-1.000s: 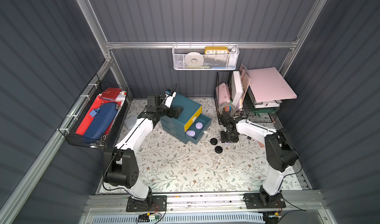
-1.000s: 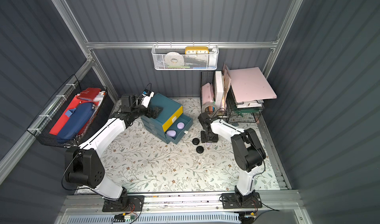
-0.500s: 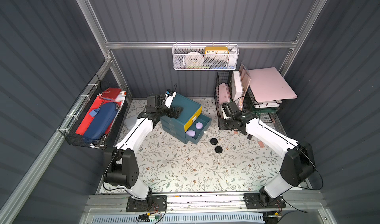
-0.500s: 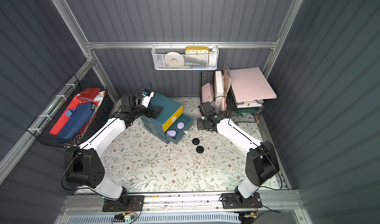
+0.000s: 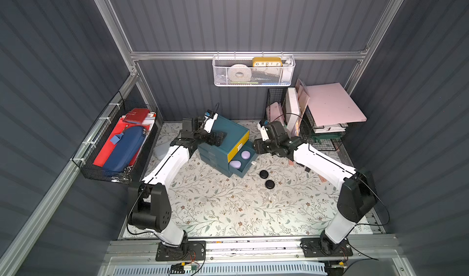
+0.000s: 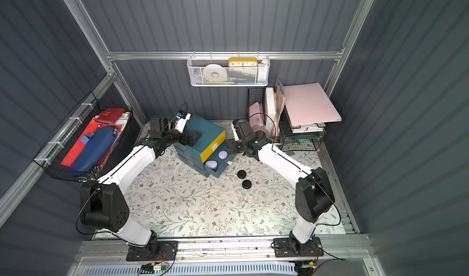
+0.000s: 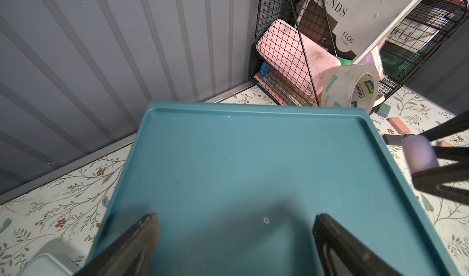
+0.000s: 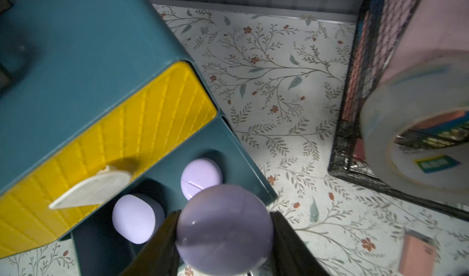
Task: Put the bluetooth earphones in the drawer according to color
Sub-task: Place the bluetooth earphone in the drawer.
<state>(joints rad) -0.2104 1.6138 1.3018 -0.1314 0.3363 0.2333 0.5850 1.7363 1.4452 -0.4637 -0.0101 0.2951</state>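
Lavender case (image 8: 223, 234), smooth and rounded, sits pinched between the fingers of the right gripper (image 8: 225, 219), low in the centre of the right wrist view. The jaws stand narrowed against its sides. In that view it overlaps the near corner of the open teal drawer (image 8: 241, 155). Inside this drawer lie a second lavender case (image 8: 200, 177) and a third lavender case (image 8: 133, 219), apart from each other, beneath the shut yellow drawer (image 8: 114, 135). In both top views the cabinet (image 5: 228, 132) stands slightly below frame centre. An upper black case (image 5: 264, 174) and a lower black case (image 5: 269, 184) rest on the floral mat (image 5: 228, 211) just to its lower right, near each other but apart. The left gripper (image 7: 236, 219) spreads its jaws wide over the cabinet's flat top. Whether its fingers touch that top cannot be told.
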